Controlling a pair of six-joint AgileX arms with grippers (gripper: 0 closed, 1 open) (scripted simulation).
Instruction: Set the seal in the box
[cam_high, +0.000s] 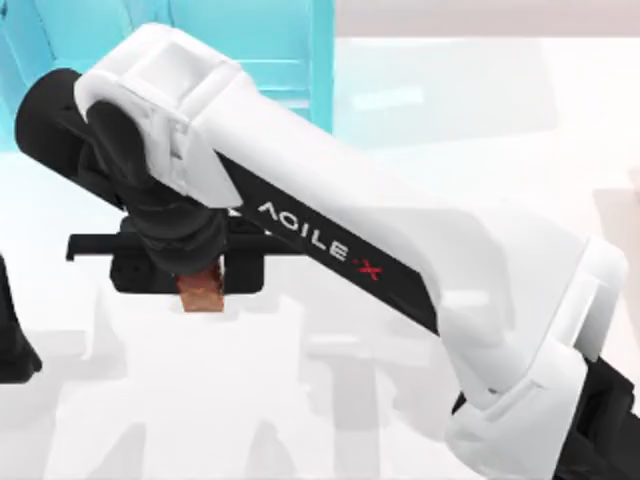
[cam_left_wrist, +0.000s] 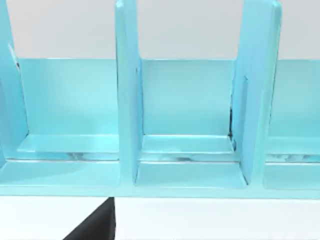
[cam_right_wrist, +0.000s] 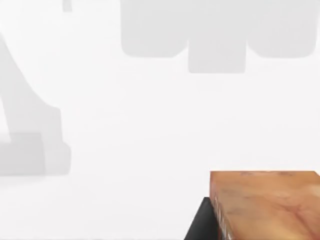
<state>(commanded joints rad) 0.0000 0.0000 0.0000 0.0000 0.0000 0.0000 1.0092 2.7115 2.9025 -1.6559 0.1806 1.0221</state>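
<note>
My right gripper held the seal in its fingers above the bench. Carrying looked underway; next it needed moving over the box, I judged

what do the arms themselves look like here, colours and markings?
The right arm has glossy white rounded shells over black joints, with a black side strip lettered AGILEX in white with a red X. Its gripper is black, on a flat black crossbar. The left arm shows black at the table's left edge.

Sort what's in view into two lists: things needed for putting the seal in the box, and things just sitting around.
Part of the job:
- seal, held by the right gripper above the table
- box, at the table's far left
- right gripper

Not part of it:
- table
- left arm, parked at the left edge
</note>
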